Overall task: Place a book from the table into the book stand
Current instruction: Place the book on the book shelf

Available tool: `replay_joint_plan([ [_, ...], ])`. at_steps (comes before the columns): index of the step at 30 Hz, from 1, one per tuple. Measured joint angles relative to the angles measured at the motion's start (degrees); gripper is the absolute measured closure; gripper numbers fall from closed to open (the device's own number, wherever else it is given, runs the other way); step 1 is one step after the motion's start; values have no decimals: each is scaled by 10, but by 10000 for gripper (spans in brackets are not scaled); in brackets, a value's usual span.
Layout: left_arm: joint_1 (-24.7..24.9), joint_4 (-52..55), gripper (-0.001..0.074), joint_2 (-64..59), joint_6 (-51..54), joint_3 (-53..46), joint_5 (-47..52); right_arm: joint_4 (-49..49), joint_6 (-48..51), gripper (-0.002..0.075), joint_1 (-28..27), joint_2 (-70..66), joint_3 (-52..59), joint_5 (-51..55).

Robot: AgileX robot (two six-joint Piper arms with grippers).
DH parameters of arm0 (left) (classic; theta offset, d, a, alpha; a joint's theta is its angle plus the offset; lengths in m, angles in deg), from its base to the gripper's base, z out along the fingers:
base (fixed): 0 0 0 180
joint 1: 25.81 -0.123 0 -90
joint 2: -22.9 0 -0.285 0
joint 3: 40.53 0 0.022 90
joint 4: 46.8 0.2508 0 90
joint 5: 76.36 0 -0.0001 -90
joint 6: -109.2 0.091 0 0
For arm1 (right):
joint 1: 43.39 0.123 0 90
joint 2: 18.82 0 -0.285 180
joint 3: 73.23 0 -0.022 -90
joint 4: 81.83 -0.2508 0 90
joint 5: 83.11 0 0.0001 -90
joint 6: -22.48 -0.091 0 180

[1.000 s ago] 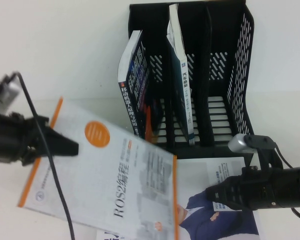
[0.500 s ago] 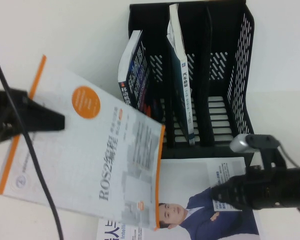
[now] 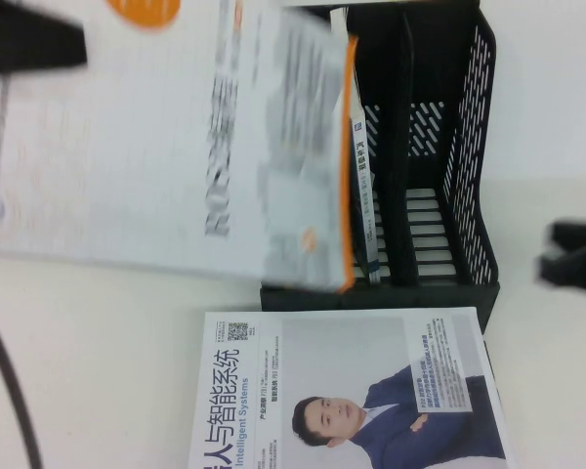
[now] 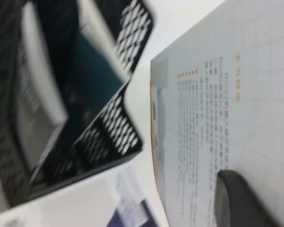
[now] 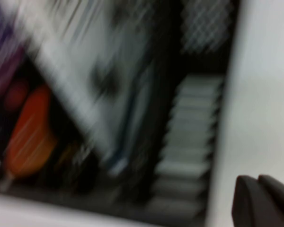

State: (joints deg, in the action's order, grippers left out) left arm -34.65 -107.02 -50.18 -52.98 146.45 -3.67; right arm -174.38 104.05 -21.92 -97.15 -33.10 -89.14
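The table [image 3: 98, 371] was a plain white top, bare apart from the books and the stand [image 3: 474, 166], a black slotted rack standing at its far side. A white book [image 3: 352, 391] picturing a man in a dark suit lay flat on the table just in front of the stand. A thin book with a white spine and a teal cover [image 3: 363, 186] stood upright in the middle slot.

The ROS2 book [image 3: 176, 147] was up in the air, tilted, covering the stand's left part from the high view, its orange-edged corner low over the stand's front. The left gripper [image 3: 29, 44] was at the upper left, its jaws nearly closed on the book's edge; one finger [image 4: 236, 198] pressed on the cover. The right gripper [image 3: 571, 256] hung at the right edge, beside the stand, its fingers [image 5: 260, 201] close together and holding nothing.
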Motion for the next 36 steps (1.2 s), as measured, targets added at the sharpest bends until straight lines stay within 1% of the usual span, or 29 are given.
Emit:
replay_joint_plan([
  [4,0,-37,630,-15,-5,40,0,-25,33,727,0,84,3,-101],
  [6,0,-52,630,-28,-9,61,0,-53,64,727,0,129,5,-143],
  [9,17,-63,630,-55,-13,93,0,-76,113,727,0,190,6,-177],
  [12,61,-58,630,-85,-16,127,-12,-80,136,727,0,243,5,-192],
  [17,176,-31,630,-155,-35,192,-69,-86,147,727,0,305,7,-222],
  [19,213,-9,630,-183,-44,220,-95,-88,148,727,0,317,7,-242],
  [24,277,57,630,-263,-65,274,-161,-91,149,727,0,324,15,-279],
  [28,291,97,630,-322,-101,301,-182,-91,148,727,0,324,48,-277],
  [31,293,116,630,-357,-120,308,-206,-91,126,727,0,324,80,-272],
  [36,294,154,630,-401,-153,311,-218,-91,96,727,0,324,117,-224],
])
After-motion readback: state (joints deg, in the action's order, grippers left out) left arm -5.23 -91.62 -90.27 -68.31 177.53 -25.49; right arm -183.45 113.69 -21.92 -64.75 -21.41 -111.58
